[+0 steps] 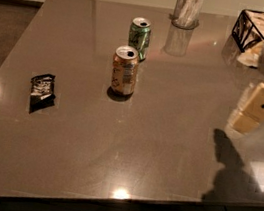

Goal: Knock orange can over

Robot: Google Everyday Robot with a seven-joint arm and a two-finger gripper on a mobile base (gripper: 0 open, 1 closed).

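The orange can (124, 70) stands upright near the middle of the grey table (165, 149); it has an orange-tan body with pale markings and a silver top. A green can (139, 38) stands upright just behind it and slightly to the right. My gripper (254, 110), cream-coloured below a white arm, hangs over the right side of the table. It is well to the right of the orange can and apart from it, and it casts a dark shadow on the tabletop in front of it.
A small black snack packet (42, 92) lies on the left of the table. A clear cup holding white items (187, 8) stands at the back. A black wire basket (252, 28) sits at the back right. The table's front edge runs along the bottom.
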